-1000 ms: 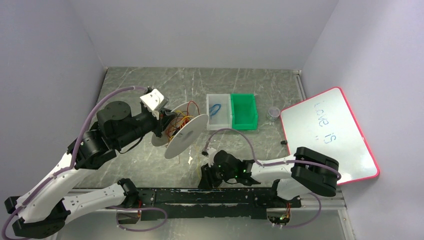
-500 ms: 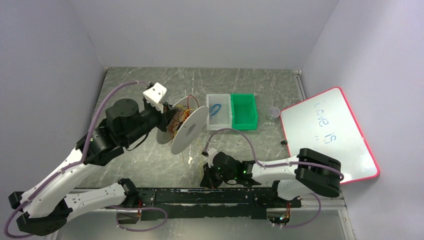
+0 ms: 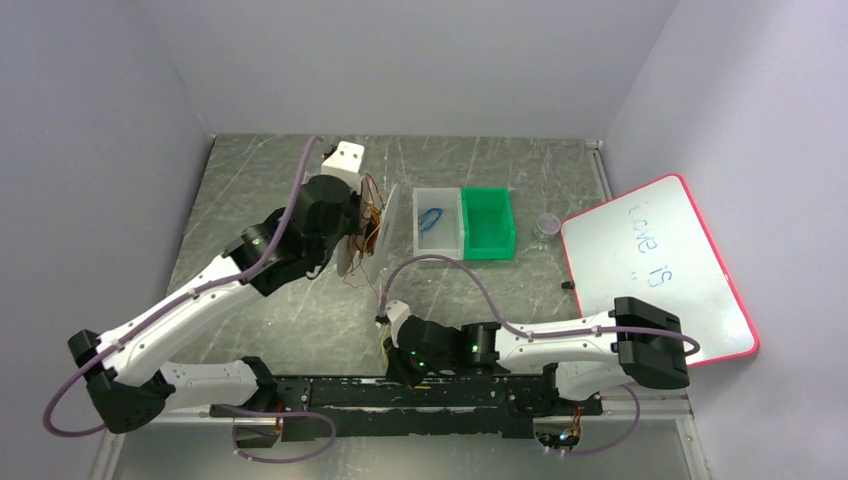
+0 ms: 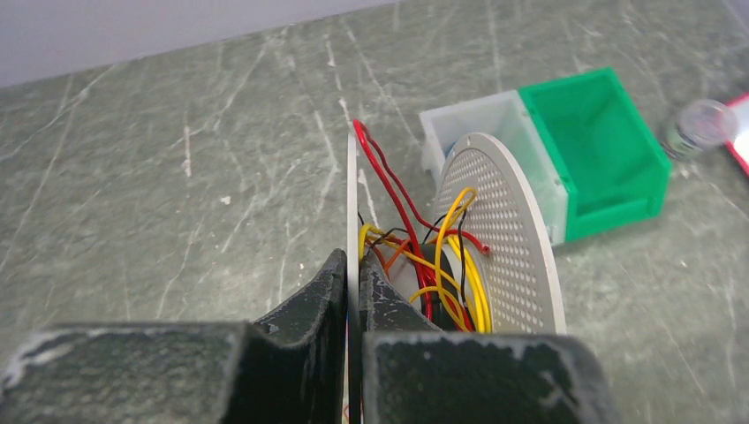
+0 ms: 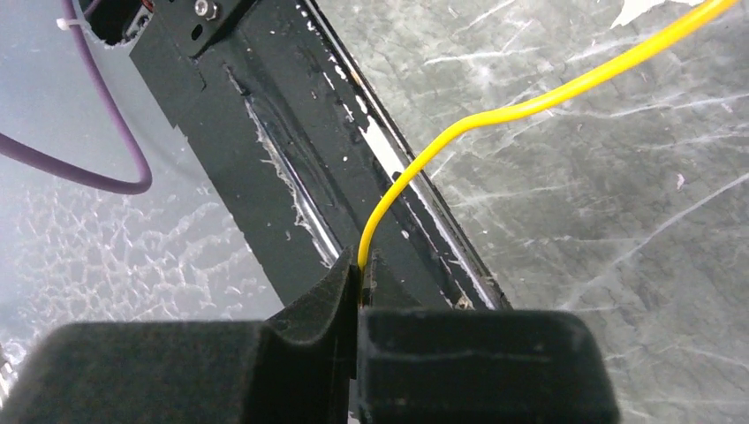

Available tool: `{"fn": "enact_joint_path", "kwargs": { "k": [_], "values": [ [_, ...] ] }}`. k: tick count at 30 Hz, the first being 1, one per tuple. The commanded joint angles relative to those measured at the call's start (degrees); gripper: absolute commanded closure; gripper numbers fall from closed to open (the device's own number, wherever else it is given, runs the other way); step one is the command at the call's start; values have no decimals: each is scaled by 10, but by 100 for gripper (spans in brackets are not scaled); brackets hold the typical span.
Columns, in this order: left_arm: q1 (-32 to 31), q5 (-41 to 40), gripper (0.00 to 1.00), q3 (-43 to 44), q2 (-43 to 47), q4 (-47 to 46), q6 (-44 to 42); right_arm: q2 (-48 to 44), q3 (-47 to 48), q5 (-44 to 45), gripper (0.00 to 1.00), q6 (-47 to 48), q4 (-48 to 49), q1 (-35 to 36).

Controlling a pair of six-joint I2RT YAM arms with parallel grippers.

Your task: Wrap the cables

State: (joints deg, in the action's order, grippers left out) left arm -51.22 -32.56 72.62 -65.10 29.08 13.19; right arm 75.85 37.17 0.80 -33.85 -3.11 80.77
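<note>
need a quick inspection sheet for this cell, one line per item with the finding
surface: grey marbled table, scuffed
job's things: yellow, red and orange wires loosely wound on a spool
clutter: clear bin holding a blue coil, green bin, small jar, whiteboard
grippers: left gripper shut on the spool's near flange; right gripper shut on a yellow wire
cables: purple hoses on both arms
surroundings: plain walls

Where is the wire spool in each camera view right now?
Top external: spool just left of centre.
Left wrist: centre, near flange pinched by left gripper.
Right wrist: not in it, only the yellow cable.
Shared landmark: green bin, seen in top and left wrist only.
</note>
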Motion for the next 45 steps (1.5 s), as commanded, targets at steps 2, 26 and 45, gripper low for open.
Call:
{"fn": "enact_joint_path", "kwargs": {
  "k": [2, 26, 45],
  "values": [
    [0, -118, 93, 36, -37, -39, 35, 6, 65, 64, 100, 19, -97, 29],
    [12, -100, 93, -82, -81, -62, 100, -17, 427, 252, 100, 130, -388, 45],
    [0, 117, 93, -179, 32, -117, -31, 0, 469, 179, 100, 383, -381, -191]
  ]
}}
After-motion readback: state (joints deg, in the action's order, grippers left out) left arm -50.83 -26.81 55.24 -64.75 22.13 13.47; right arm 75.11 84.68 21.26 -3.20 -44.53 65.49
